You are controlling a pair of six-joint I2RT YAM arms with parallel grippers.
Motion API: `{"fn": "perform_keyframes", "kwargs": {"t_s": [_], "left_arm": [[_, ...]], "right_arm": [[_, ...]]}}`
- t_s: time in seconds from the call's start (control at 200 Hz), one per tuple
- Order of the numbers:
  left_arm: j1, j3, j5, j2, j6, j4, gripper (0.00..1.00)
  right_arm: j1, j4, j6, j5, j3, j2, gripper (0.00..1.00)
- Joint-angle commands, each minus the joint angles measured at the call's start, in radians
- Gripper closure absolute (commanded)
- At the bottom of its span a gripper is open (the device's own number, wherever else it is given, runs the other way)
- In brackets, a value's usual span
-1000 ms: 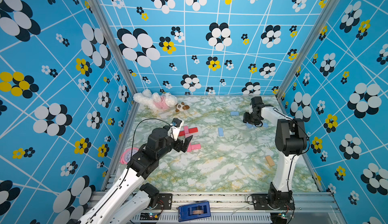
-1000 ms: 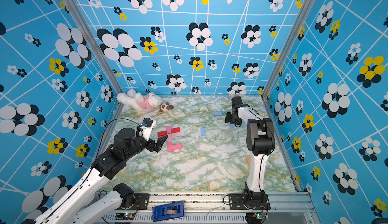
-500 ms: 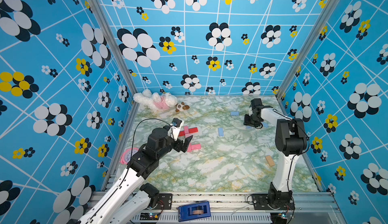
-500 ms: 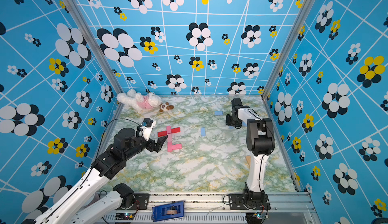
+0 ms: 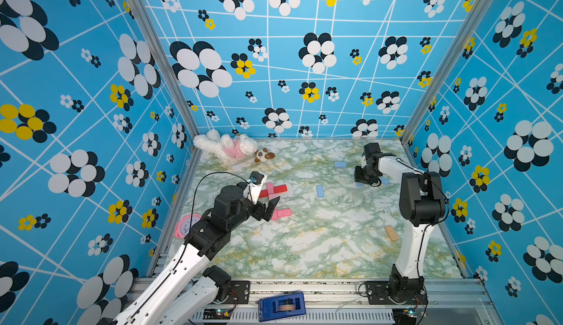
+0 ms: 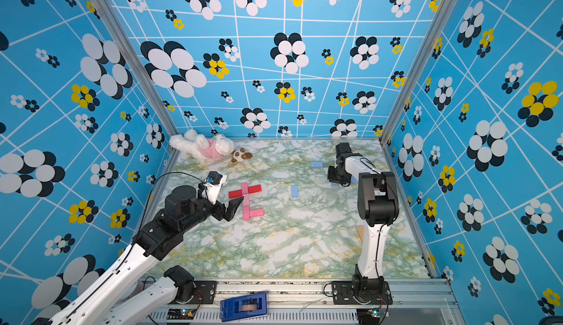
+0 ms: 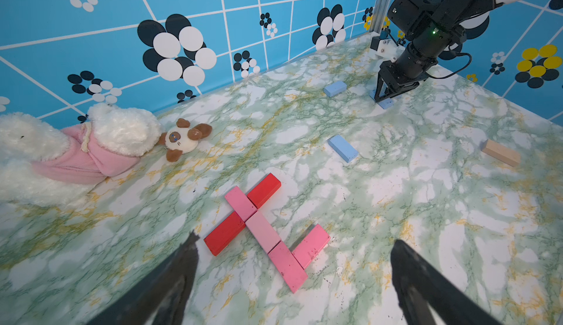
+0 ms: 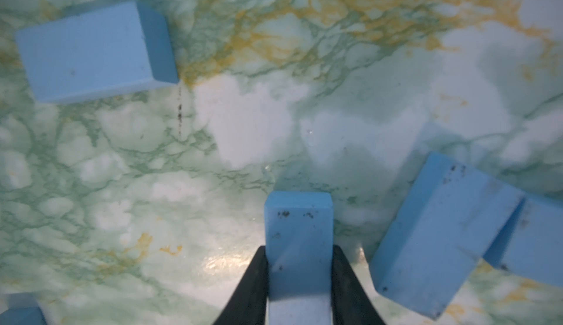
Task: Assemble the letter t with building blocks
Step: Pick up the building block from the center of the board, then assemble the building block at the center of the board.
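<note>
R gripper (image 8: pixel 300 248): fingers pressed against both sides of one light blue block (image 8: pixel 298 220), which lies on the marble table (image 8: pixel 243 125) at the rear R of the workspace. Two spare light blue blocks (image 8: pixel 91 52) lie close by.

L gripper (image 7: pixel 294 241): jaws spread wide, nothing between them, hovering just short of the assy. The assy has three pink blocks (image 7: pixel 262 232) in line, two red blocks (image 7: pixel 264 189) as the crossbar, and a fourth pink block (image 7: pixel 310 245) branching at the stem end. Tan block (image 7: pixel 499 152) lies well apart.

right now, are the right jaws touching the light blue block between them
Touching. In the right wrist view both jaws of the right gripper sit flush against the sides of the light blue block, no gap showing.
</note>
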Motion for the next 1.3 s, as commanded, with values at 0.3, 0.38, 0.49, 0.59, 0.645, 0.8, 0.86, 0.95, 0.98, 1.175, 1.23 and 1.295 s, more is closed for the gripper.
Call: {"fn": "perform_keyframes", "kwargs": {"t_s": [0.3, 0.38, 0.49, 0.59, 0.645, 0.8, 0.86, 0.95, 0.98, 1.175, 1.23, 1.295], "left_arm": [[-0.006, 0.031, 0.021, 0.003, 0.010, -0.020, 0.01], [-0.006, 0.031, 0.020, 0.004, 0.010, -0.022, 0.01], [-0.006, 0.030, 0.015, 0.002, 0.009, -0.020, 0.01], [-0.006, 0.030, 0.010, 0.004, 0.010, -0.018, 0.01], [-0.005, 0.033, -0.004, 0.004, 0.010, -0.023, 0.01], [-0.004, 0.026, -0.050, -0.020, 0.013, -0.017, 0.01], [-0.004, 0.023, -0.046, -0.026, 0.014, -0.016, 0.01], [-0.004, 0.030, -0.053, -0.028, 0.013, -0.024, 0.01], [-0.004, 0.030, -0.055, -0.033, 0.013, -0.022, 0.01], [-0.005, 0.022, -0.072, -0.059, 0.019, -0.016, 0.01], [-0.005, 0.021, -0.079, -0.064, 0.022, -0.017, 0.01], [-0.005, 0.019, -0.088, -0.067, 0.024, -0.017, 0.01]], "right_arm": [[0.000, -0.059, -0.035, 0.040, 0.014, -0.068, 0.78], [0.003, -0.043, -0.046, 0.036, -0.003, -0.087, 0.78], [0.013, -0.021, -0.074, 0.038, -0.031, -0.115, 0.79], [0.023, 0.013, -0.099, 0.009, -0.062, -0.147, 0.79], [0.029, 0.034, -0.115, -0.031, -0.082, -0.165, 0.79], [0.089, 0.056, -0.184, -0.070, -0.102, -0.199, 0.79], [0.108, 0.061, -0.209, -0.090, -0.103, -0.210, 0.79], [0.129, 0.083, -0.248, -0.152, -0.110, -0.228, 0.78], [0.137, 0.092, -0.261, -0.169, -0.114, -0.235, 0.78], [0.205, 0.124, -0.324, -0.257, -0.115, -0.254, 0.77], [0.231, 0.136, -0.358, -0.281, -0.123, -0.263, 0.77], [0.275, 0.158, -0.428, -0.298, -0.148, -0.284, 0.77]]}}
